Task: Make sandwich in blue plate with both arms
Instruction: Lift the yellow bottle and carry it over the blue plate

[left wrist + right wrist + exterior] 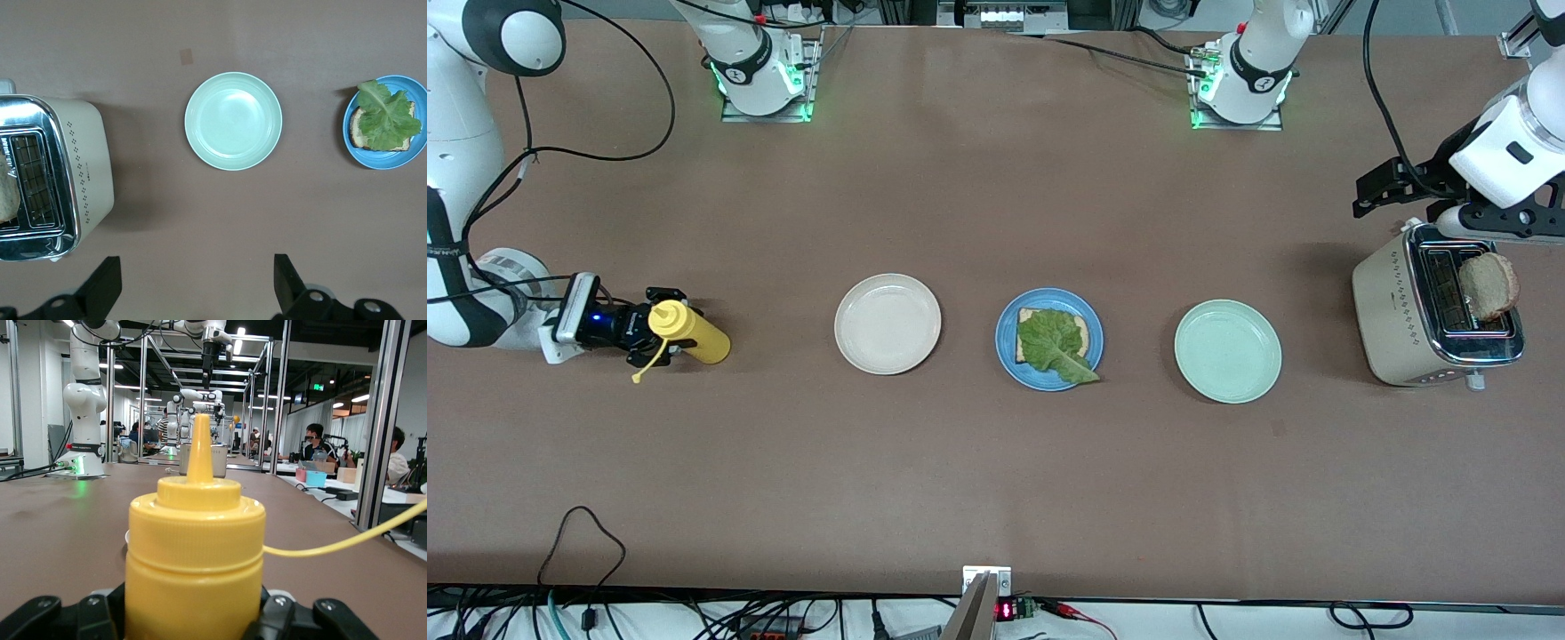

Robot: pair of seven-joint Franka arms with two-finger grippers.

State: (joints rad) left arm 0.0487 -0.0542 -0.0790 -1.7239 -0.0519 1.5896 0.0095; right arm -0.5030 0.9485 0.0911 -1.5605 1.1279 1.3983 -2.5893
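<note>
I see bread and lettuce [1055, 347] on the blue plate [1007, 342]; top slice [1488, 284] waits in toaster [1405, 311]. Left gripper [193, 283] open over toaster; right gripper [649, 331] clamps the mustard bottle [689, 332].

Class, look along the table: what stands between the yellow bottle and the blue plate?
In the front view, only the cream-white plate stands between the yellow bottle and the blue plate; bare table otherwise.

Brown table [996, 480] bearing yellow squeeze bottle [691, 333], cream plate [887, 324], blue plate [1007, 342], mint plate [1227, 351]; toaster [1392, 316] standing at left arm's end
</note>
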